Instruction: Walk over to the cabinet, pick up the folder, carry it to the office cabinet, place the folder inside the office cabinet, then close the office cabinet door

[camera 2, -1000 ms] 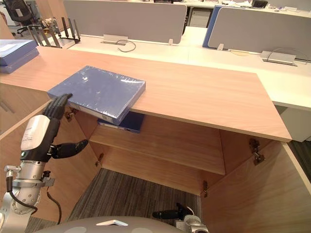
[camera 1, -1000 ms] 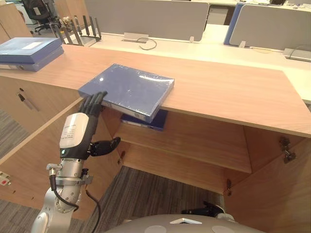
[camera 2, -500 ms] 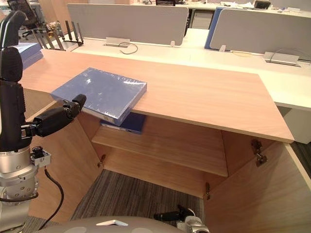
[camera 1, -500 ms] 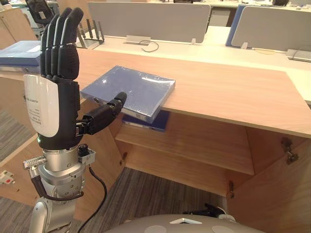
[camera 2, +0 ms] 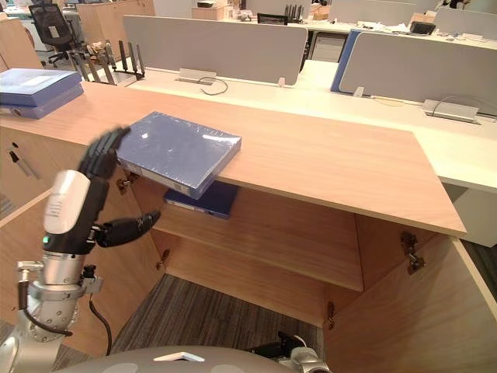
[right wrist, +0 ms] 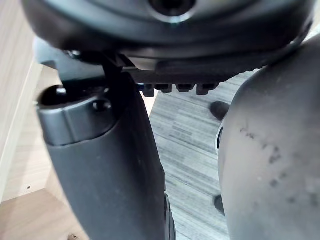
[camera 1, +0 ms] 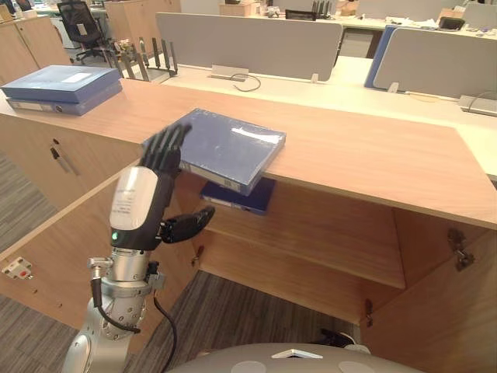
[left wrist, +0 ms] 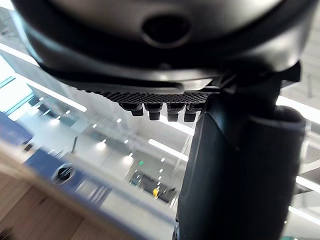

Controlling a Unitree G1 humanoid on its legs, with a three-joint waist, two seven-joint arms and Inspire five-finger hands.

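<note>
My left hand (camera 1: 144,206) is raised upright at the near left corner of the folder (camera 1: 233,148). Its fingers (camera 1: 167,148) are straight and slightly fanned and the thumb sticks out sideways beneath them, so it grips nothing. I cannot tell from the head views whether the fingertips touch the folder's edge or stop just short. In the left wrist view the blue cover runs past the fingertips rather than between fingers and thumb. I read this as the hand lining up for the pick-up. With the thumb low and the fingers high, it looks set to close over that corner from above and below. The folder lies flat on the table (camera 1: 373,155) with its near corner hanging over the front edge, which leaves room for a thumb underneath. Directly below the folder the office cabinet shelf (camera 1: 326,241) holds a second blue folder (camera 1: 245,196), so the target space is open and partly taken. Both doors are swung wide, the left door (camera 1: 62,241) below and left of the folder and the right door (camera 1: 435,311) far to its right, so nothing blocks the way in. Well left of the folder sits a stack of folders (camera 1: 58,85). My right hand (right wrist: 105,150) hangs low over the carpet with loose, straight fingers, well below the folder and idle.
</note>
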